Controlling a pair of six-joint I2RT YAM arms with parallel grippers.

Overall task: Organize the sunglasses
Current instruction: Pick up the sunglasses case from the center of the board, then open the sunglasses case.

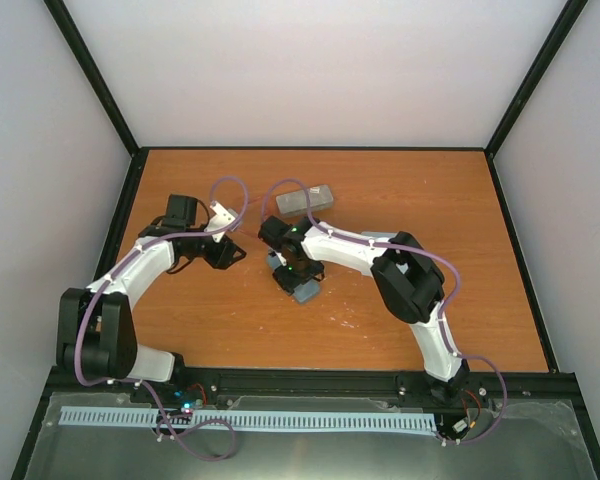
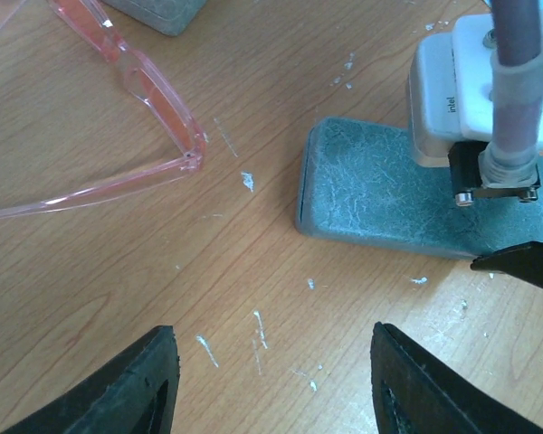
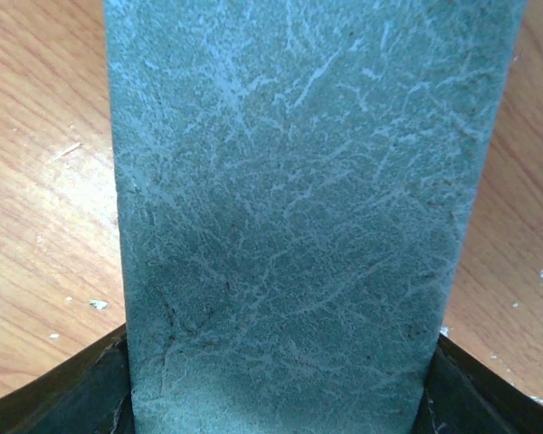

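Note:
The sunglasses (image 2: 154, 90), a thin see-through pink frame with one arm folded out, lie on the wooden table at the upper left of the left wrist view. My left gripper (image 2: 271, 339) (image 1: 230, 252) hangs open over bare wood just short of them, with nothing between its fingers. A blue-grey oblong case (image 3: 299, 199) (image 2: 371, 199) (image 1: 305, 290) lies flat on the table to the right of the sunglasses. My right gripper (image 3: 281, 348) (image 1: 295, 275) is shut on this case, with a finger against each long side.
A second, grey case (image 1: 305, 200) (image 2: 158, 11) lies farther back, just beyond the sunglasses. The right wrist's white camera (image 2: 489, 81) and its cable hang over the blue-grey case. Black rails edge the table (image 1: 430, 330), and white walls stand behind them.

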